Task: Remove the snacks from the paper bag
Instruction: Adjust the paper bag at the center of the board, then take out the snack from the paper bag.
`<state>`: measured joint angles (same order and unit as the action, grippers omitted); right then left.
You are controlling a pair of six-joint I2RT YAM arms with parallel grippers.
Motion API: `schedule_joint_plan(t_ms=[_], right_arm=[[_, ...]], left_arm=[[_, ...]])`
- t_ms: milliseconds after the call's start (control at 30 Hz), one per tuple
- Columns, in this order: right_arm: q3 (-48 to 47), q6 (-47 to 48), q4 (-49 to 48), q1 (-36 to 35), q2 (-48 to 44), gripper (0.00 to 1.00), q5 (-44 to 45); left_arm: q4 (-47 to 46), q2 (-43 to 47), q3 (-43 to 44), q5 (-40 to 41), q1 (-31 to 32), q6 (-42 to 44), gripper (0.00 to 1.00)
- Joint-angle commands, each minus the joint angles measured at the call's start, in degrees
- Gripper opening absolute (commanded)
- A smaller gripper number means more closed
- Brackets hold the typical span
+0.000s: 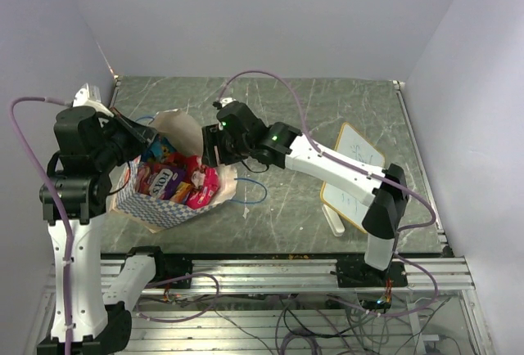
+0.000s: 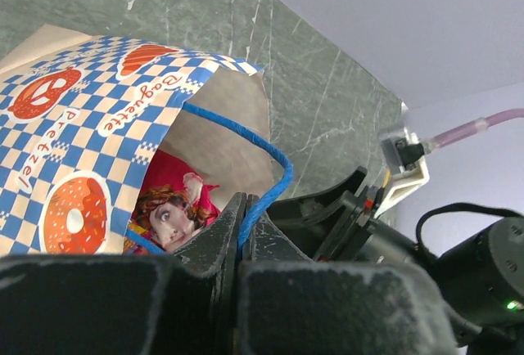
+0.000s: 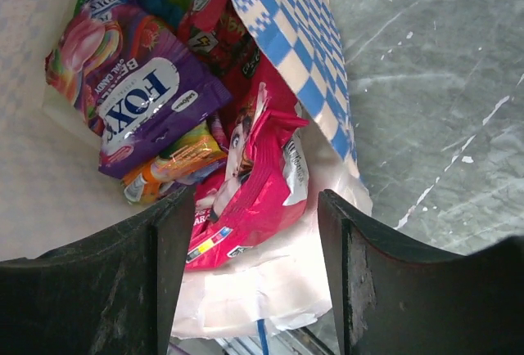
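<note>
Spread right end effector (image 3: 250, 224) is being held over the red packet (image 3: 262, 167), judged light and slippery, inside the paper bag (image 3: 286, 36); its crimped edge is being advised. Handle (image 2: 246, 138) is being pinched by left end effector (image 2: 244, 228).

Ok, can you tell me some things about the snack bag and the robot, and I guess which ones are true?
1. The left gripper is pinching the blue string handle of the paper bag. True.
2. The right gripper is shut on the purple packet. False: it is open over the mouth of the bag, and the purple packet lies inside, untouched.
3. All the snacks are out on the table. False: they are inside the paper bag.
4. A whiteboard lies on the table beside the right arm. True.
5. The purple packet says FOX in big letters. True.
</note>
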<state>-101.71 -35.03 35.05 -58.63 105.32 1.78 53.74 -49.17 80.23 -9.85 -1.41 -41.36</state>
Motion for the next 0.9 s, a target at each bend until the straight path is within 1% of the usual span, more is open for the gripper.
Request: schedule_joint_plan(t_ms=[0, 67, 167, 300, 533, 633, 867], right_arm=[[0.06, -2.89, -0.05, -0.96, 1.23, 0.61, 3.64], [1.26, -3.93, -0.30, -1.04, 2.14, 0.61, 4.35], [-0.51, -2.51, 1.79, -1.03, 4.12, 0.61, 4.17], [1.43, -1.27, -1.35, -1.49, 4.36, 0.61, 2.64], [-2.64, 0.17, -0.61, -3.19, 9.28, 0.61, 4.67], [-3.00, 0.55, -0.56, -3.33, 10.11, 0.49, 4.47], [-6.56, 3.30, 0.03, -3.34, 9.55, 0.29, 5.12]], left_arm=[[-1.53, -1.88, 3.23, -3.20, -0.19, -2.52, 0.07], [-1.09, -1.77, 3.56, -3.16, -0.23, -2.76, 0.07], [-1.03, -1.33, 3.62, -3.46, -0.17, -2.68, 0.07], [-0.69, -1.33, 3.32, -4.95, -0.24, -3.37, 0.07], [-1.87, -1.81, 3.04, -8.10, -0.18, -3.96, 0.07], [-2.42, -1.81, 2.76, -8.51, -0.19, -4.24, 0.07], [-2.89, -1.60, 1.78, -8.48, -0.18, -4.30, 0.07]])
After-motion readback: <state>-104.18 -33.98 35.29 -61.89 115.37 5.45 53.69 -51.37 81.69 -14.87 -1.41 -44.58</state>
